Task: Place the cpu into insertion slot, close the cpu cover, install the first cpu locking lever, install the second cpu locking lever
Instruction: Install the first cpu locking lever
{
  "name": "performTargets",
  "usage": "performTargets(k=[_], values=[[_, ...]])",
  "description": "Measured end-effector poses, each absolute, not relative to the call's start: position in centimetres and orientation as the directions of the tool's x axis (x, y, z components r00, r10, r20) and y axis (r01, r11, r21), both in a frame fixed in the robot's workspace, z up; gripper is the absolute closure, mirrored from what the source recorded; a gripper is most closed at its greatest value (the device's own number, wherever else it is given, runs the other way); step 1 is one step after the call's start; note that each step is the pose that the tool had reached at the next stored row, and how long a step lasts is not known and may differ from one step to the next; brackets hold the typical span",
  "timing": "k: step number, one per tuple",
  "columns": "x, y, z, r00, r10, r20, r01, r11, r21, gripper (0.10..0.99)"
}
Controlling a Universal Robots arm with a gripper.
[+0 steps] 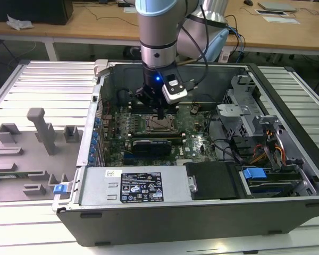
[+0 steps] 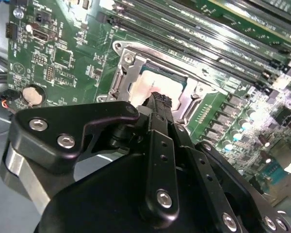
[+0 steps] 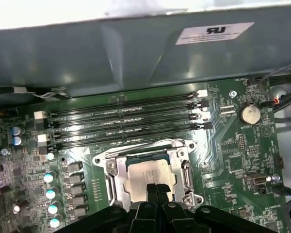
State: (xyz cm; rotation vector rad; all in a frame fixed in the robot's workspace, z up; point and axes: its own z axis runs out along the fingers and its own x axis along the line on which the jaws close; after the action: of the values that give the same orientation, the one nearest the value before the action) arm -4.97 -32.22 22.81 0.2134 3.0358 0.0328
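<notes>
The cpu (image 3: 150, 171), a silvery-beige square chip, lies flat in the insertion slot (image 3: 144, 157) on the green motherboard. The cpu cover (image 3: 112, 177), a silver metal frame, lies down around it, with the chip showing through its window. My gripper (image 3: 157, 188) is shut, its black fingertips pressed together with nothing between them, right at the chip's edge. In the second wrist view the gripper (image 2: 160, 99) stands over the cpu (image 2: 154, 83) and the cover (image 2: 119, 81). In the exterior view the gripper (image 1: 159, 113) hangs just above the cpu (image 1: 160, 125). How the locking levers stand I cannot tell.
Long black memory slots (image 3: 126, 121) run beside the socket, under the grey case wall (image 3: 136, 58). A coin battery (image 3: 249, 114) sits to one side. A black card (image 1: 157, 144) and the power supply (image 1: 133, 186) lie nearer the camera. Grey fixtures (image 1: 37, 138) stand at the exterior view's left.
</notes>
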Motion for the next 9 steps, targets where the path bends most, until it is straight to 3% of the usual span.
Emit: performTargets(k=[9], values=[[-4.8, -32.2, 23.9, -0.986, 0.14, -0.094, 0.138, 0.99, 0.028, 0.98]])
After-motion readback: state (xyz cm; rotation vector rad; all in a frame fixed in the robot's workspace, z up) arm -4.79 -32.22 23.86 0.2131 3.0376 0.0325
